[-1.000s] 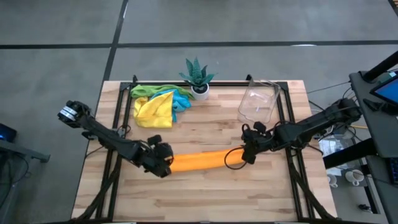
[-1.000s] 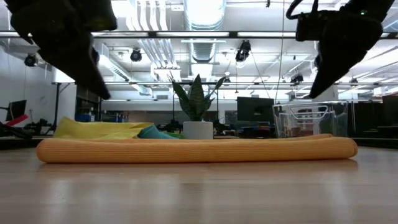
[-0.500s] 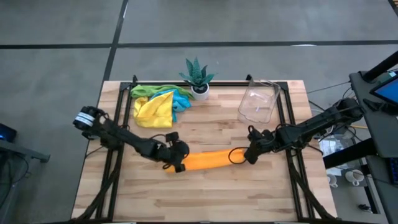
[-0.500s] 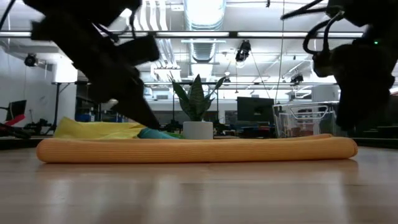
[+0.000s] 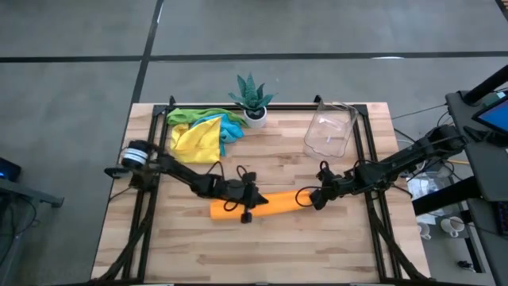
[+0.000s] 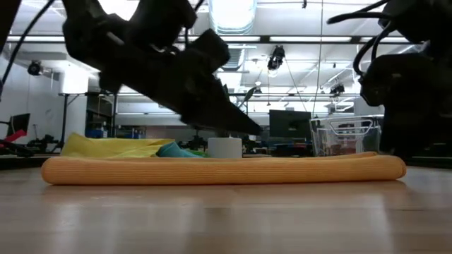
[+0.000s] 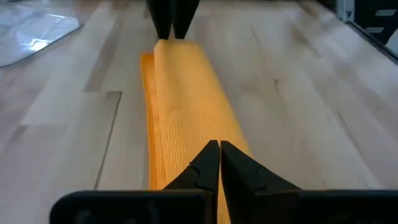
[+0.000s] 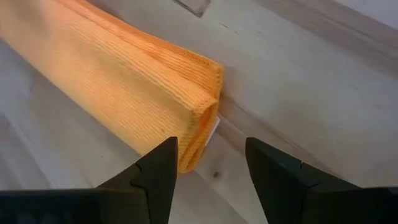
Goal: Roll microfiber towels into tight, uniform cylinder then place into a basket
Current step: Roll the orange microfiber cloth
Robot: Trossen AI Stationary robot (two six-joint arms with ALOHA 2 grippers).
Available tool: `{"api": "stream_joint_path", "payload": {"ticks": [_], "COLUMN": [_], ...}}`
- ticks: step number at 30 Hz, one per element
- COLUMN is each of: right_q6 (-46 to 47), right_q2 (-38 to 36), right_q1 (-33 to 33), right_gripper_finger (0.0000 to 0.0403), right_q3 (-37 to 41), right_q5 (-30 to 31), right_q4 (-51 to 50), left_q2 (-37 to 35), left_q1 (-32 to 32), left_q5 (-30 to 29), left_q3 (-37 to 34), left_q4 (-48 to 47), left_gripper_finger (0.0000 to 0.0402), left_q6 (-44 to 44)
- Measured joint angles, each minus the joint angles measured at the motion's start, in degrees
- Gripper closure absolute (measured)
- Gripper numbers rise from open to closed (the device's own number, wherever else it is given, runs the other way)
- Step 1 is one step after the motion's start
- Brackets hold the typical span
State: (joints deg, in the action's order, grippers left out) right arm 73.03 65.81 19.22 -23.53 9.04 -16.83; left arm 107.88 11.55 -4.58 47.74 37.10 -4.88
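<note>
Left claw (image 5: 252,199) pressed together over orange towel (image 5: 270,203); right claw (image 5: 312,199) apart at its end; basket (image 5: 329,130) well apart.

The long orange folded towel (image 5: 255,205) lies mid-counter between both arms, the heap of yellow, green and blue towels (image 5: 199,131) behind it left, the clear plastic basket (image 5: 330,131) behind right.

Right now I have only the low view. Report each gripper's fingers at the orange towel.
Observer: The left gripper is shut, its tips over the orange towel near the middle.
Operator: Now the right one.
Observer: The right gripper is open, lined up with the towel's end.
Operator: Give me the basket.
Observer: The basket holds no towel; it sits on the table's far side, beyond the right gripper.
</note>
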Motion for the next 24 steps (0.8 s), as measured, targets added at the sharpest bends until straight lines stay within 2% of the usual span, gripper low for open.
{"api": "stream_joint_path", "payload": {"ticks": [6, 13, 17, 24], "right_q6": [0.45, 2.70, 3.53, 4.67], "right_q2": [-0.18, 0.08, 0.60, 4.28], "right_q1": [0.00, 0.00, 0.00, 0.00], "right_gripper_finger": [0.0217, 0.0217, 0.0217, 0.0217], "right_q3": [-0.19, 0.01, 0.06, 0.07], "right_q5": [-0.01, -0.02, -0.02, -0.47], "right_q4": [1.73, 2.62, 2.96, 9.17], "left_q2": [7.41, 14.54, 16.23, 17.83], "left_q1": [0.04, 0.02, 0.02, -0.22], "left_q5": [-1.00, -5.54, -6.20, -6.25], "left_q3": [7.94, 16.56, 18.28, 18.83], "left_q4": [0.41, 0.27, 0.19, -0.10], "left_gripper_finger": [0.0402, 0.0402, 0.0402, 0.0402], "left_q6": [6.35, 8.32, 8.37, 8.35]}}
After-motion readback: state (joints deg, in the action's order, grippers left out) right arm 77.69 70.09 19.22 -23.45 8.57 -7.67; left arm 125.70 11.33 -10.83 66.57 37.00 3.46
